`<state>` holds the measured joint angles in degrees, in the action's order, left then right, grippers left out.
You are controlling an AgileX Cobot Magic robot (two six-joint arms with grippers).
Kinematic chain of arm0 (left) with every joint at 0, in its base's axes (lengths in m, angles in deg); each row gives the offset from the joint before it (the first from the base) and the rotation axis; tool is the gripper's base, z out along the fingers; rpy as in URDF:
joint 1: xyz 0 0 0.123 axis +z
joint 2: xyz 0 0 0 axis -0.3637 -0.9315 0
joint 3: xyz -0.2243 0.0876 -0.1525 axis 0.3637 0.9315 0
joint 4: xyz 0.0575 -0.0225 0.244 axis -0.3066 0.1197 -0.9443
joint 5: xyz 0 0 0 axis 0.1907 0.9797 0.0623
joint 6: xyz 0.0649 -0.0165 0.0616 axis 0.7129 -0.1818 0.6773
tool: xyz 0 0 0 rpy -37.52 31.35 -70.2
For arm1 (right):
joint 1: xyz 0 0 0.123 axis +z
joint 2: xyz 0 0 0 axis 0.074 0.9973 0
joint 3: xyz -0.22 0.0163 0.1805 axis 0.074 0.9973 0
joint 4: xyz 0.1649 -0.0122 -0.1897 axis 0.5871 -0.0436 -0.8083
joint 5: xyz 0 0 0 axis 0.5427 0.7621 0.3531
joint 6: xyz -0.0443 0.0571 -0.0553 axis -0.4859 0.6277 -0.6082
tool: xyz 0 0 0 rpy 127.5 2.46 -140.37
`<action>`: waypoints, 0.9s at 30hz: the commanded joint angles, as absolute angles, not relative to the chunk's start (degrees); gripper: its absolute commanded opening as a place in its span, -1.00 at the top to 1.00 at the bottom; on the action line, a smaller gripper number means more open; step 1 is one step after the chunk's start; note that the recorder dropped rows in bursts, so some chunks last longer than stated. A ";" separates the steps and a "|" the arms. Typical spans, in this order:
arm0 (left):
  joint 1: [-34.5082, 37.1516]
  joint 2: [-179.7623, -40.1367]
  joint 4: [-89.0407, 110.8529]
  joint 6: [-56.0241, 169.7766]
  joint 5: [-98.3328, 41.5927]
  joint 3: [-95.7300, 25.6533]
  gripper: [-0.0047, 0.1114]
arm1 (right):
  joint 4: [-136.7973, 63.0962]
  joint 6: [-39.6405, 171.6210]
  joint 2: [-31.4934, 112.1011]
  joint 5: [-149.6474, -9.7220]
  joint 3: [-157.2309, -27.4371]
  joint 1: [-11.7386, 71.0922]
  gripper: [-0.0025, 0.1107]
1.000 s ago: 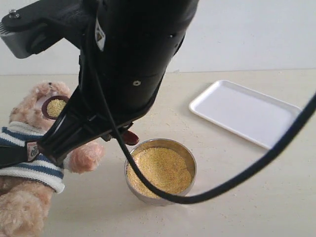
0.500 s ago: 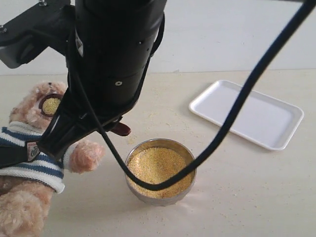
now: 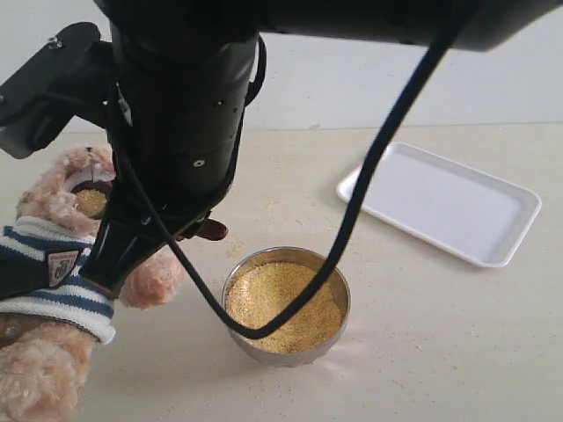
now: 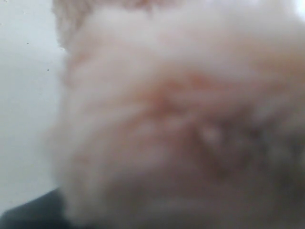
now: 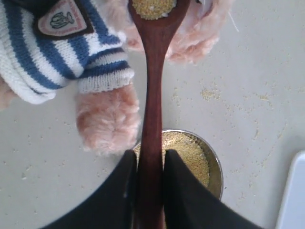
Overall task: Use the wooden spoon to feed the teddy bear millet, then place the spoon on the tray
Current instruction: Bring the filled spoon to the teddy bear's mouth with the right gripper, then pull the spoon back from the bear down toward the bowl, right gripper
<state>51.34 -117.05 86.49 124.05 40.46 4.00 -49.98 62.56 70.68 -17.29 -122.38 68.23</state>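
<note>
The teddy bear [image 3: 53, 294] in its striped shirt sits at the left edge; its shirt and paw [image 5: 107, 119] show in the right wrist view. My right gripper [image 5: 150, 155] is shut on the wooden spoon's handle [image 5: 152, 95]. The spoon's bowl [image 3: 91, 200] holds millet [image 5: 153, 7] and rests against the bear's muzzle. A steel bowl [image 3: 230, 290] of millet [image 3: 283, 303] stands beside the bear's paw. The white tray [image 3: 440, 202] lies at the back right. The left wrist view is filled with blurred bear fur [image 4: 181, 119], and that gripper's jaws are hidden.
The large black right arm [image 3: 185, 105] and its cable [image 3: 352, 211] hang over the left half of the scene. Spilled grains dot the tabletop [image 5: 209, 93] around the bowl. A black part [image 3: 18, 274] lies across the bear's shirt at the left edge.
The right arm has moved only a little, keeping the loaded spoon against the bear's muzzle. Bear, bowl and tray have stayed put.
</note>
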 commanded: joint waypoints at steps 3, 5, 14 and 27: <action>51.47 -116.46 87.82 124.55 41.59 4.32 0.83 | -54.34 58.67 72.07 -16.49 -123.56 69.49 0.79; 51.47 -116.46 87.82 124.55 41.59 4.32 0.83 | -56.09 56.27 72.59 -15.16 -123.56 70.09 0.79; 51.47 -116.46 87.82 124.55 41.59 4.32 0.83 | -71.99 54.52 73.24 -11.68 -123.56 75.05 0.79; 51.47 -116.46 87.82 124.55 41.59 4.32 0.83 | -81.41 56.77 73.24 -12.20 -123.56 80.18 0.79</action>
